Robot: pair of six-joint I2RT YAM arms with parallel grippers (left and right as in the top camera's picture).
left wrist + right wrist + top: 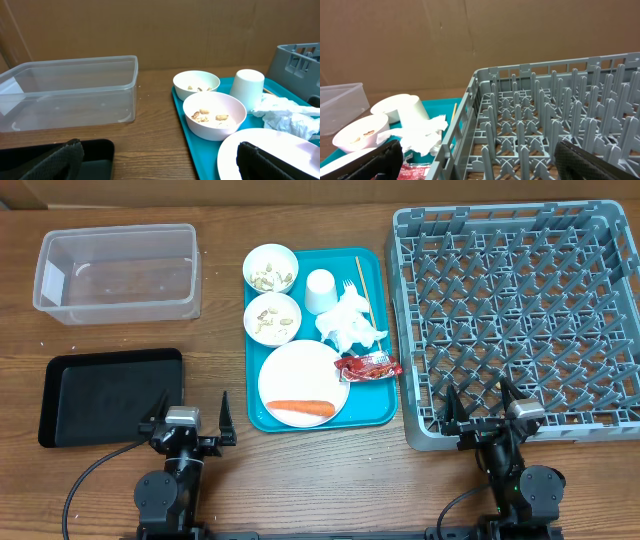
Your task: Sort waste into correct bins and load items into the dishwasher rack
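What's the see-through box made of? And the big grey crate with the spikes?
The clear rectangular tub looks like glossy plastic: you see the table through its walls. The large grey grid rack looks like matte moulded plastic, with stiff upright pegs; likely, not certain.

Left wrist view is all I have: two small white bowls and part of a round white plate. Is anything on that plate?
Observer: An orange carrot lies on the round white plate, at its robot-side edge.
Operator: Any wrapper?
Observer: A small shiny red wrapper lies on the teal tray at the plate's right rim.
Operator: Right arm?
Observer: The right gripper hangs open at the near-left corner of the grey plastic grid rack.
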